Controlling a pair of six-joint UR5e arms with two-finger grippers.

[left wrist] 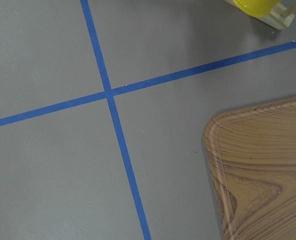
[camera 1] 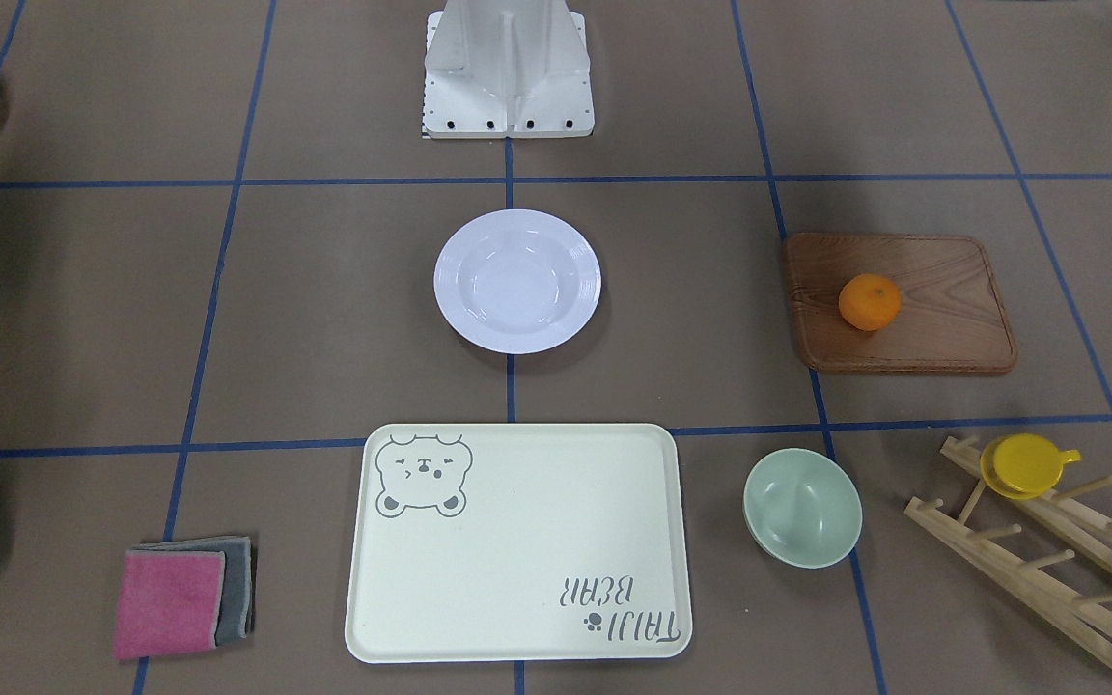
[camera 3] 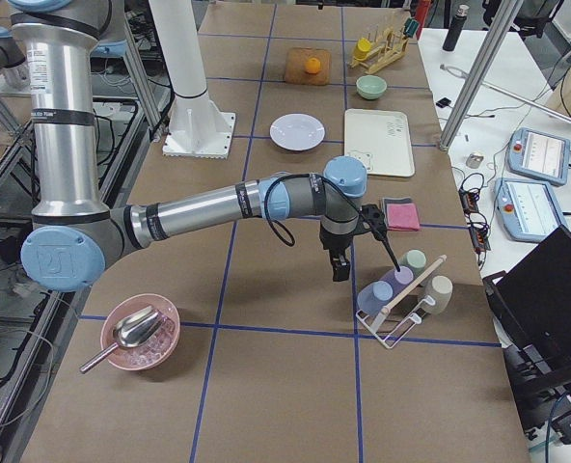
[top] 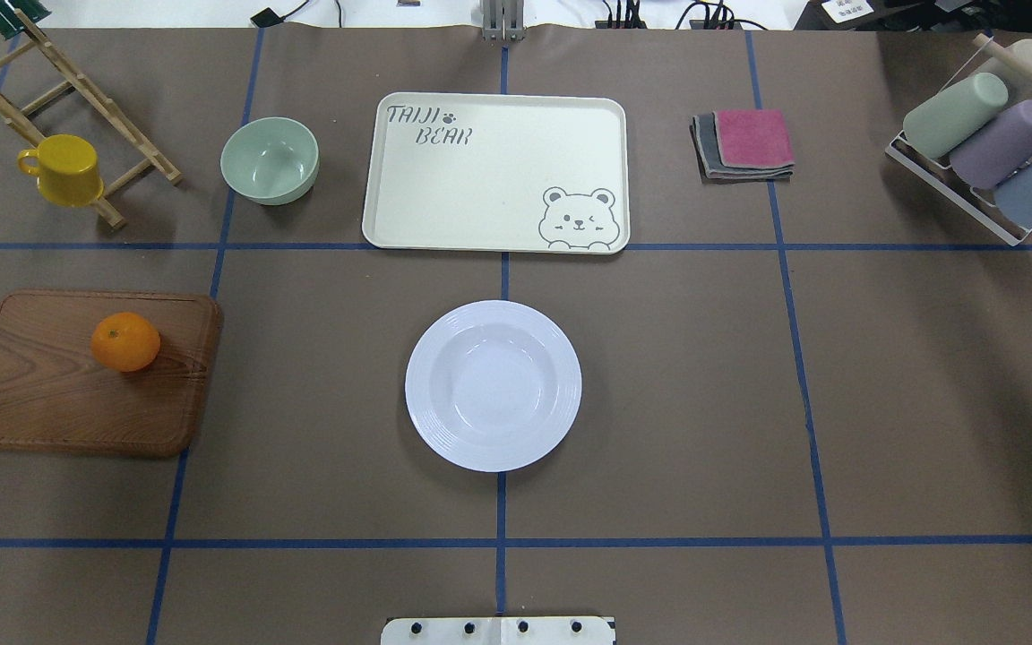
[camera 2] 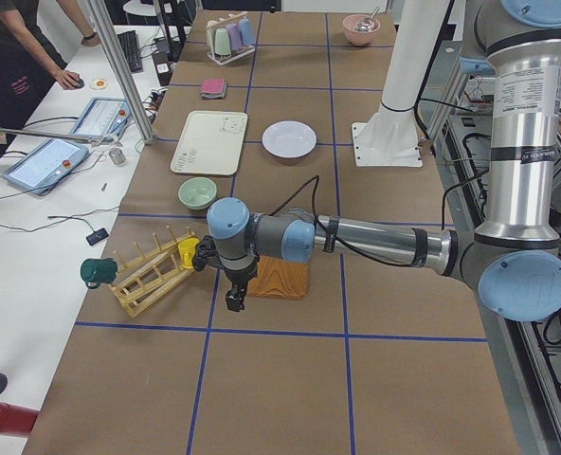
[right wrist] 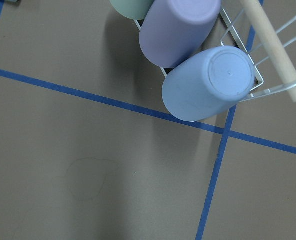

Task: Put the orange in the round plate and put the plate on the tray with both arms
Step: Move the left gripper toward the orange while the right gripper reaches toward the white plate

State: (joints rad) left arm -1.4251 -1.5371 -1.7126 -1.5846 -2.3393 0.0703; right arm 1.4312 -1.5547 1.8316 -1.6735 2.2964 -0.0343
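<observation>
Barely begun, judging by the layout. Seen from overhead:

- On the left of the tabletop (top: 319, 403), the orange (top: 124, 341), sitting on the wooden board (top: 50, 403) and well apart from the round plate (top: 493, 385).
- In the middle, on the near side by the robot's base, that plate, bare and flat on the tabletop.
- Just beyond it on the far side, the tray (top: 498, 170), carrying nothing but its printed bear and lettering.

No gripping of any task thing, then, with orange and plate both lying free.

As for the left tool (camera 2: 235, 300): hanging over the tabletop just off the board's left end, with only a board corner, blue tape and part of the yellow mug on its rack in its wrist view. Shown small from the side camera, so cannot tell whether wide or narrow.

Likewise for the right tool (camera 3: 339, 267): hanging at the far right near the racked tumblers (top: 1004, 143), and cannot tell its opening either.

Left to do, by this reading, all of it:

- Reach across the board and take the orange, most naturally with the left arm.
- Carry it rightward and set it in the plate's hollow.
- Grip the plate's rim from both sides.
- Lift it level and put it down on the tray.
</observation>
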